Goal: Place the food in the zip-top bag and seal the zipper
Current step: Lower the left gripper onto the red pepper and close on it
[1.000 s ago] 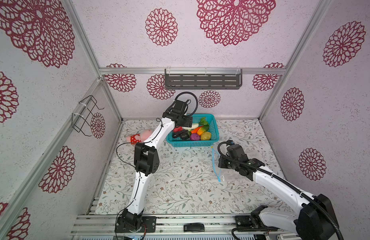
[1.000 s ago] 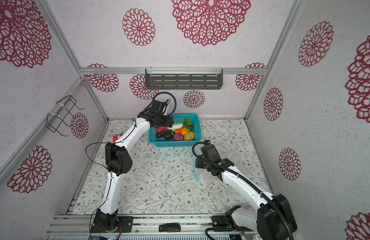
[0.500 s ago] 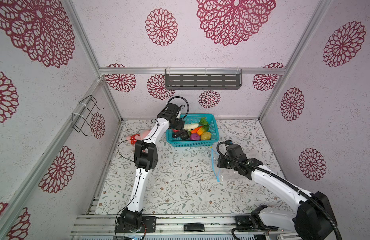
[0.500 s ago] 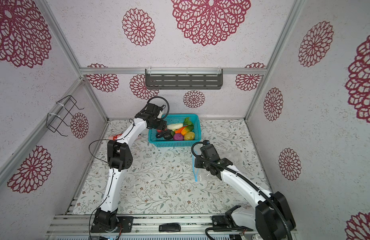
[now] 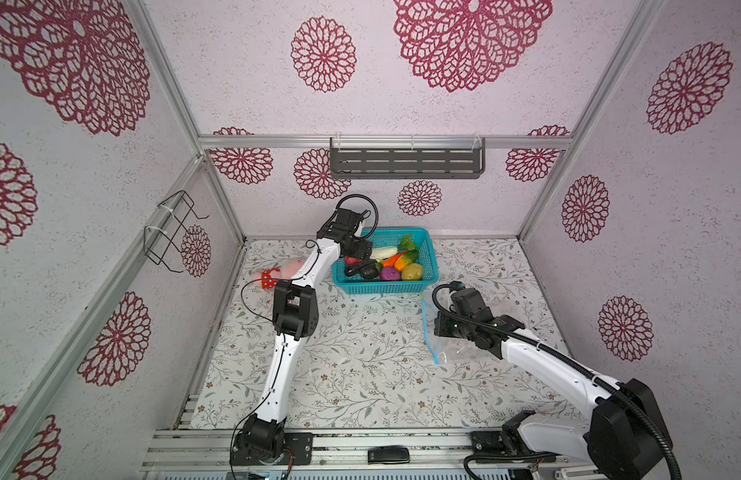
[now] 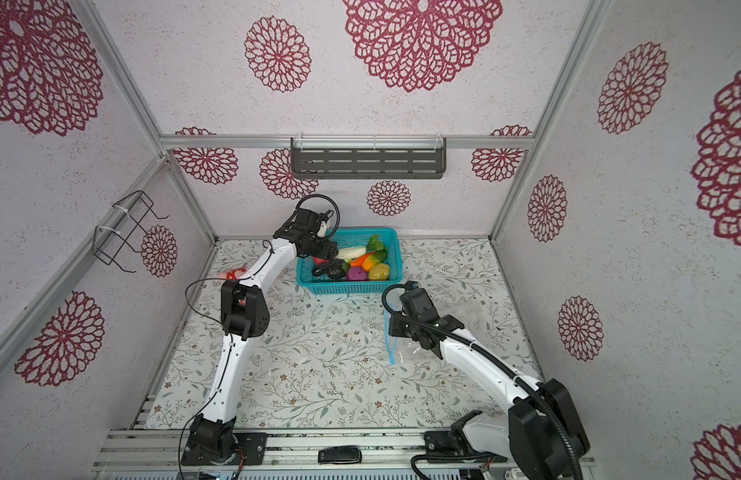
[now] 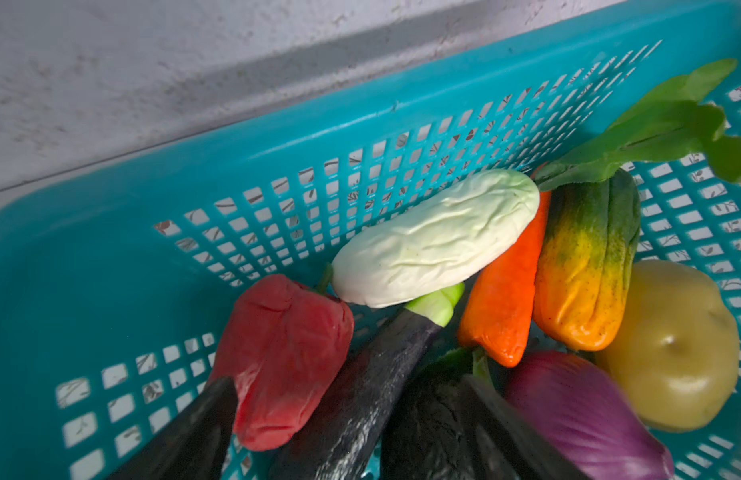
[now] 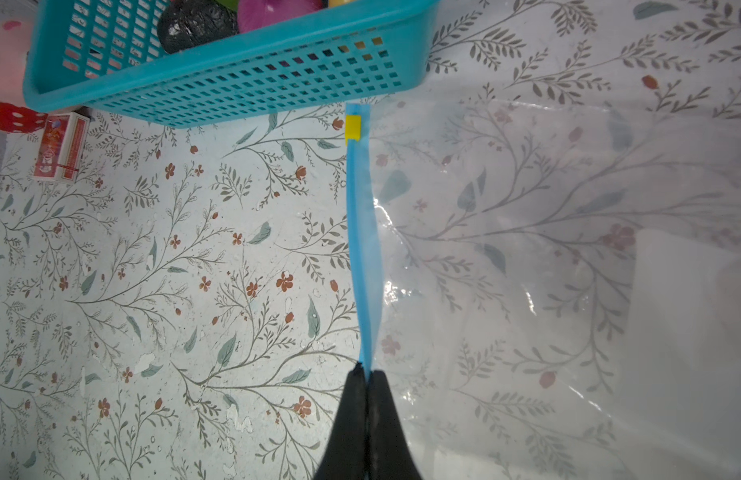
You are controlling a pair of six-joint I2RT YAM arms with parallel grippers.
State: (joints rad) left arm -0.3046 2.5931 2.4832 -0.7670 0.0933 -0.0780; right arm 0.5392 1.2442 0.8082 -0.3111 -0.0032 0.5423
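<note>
While the right claw is pinching the zipper of the zip-top bag on the counter, the released left claw is hovering over the food in the basket. Picking is only beginning, so the next move is likely calling for closing on one piece.

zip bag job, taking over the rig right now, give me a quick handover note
Grippers: the left gripper is open and holds nothing. Its fingers are above the vegetables in the basket. The right gripper is shut on the zipper of the bag.
Things: all the vegetables are in the basket. The bag lies on the table beside it.
Done: no food in the bag yet.
Left: move the vegetables into the bag, then seal the zipper.
</note>
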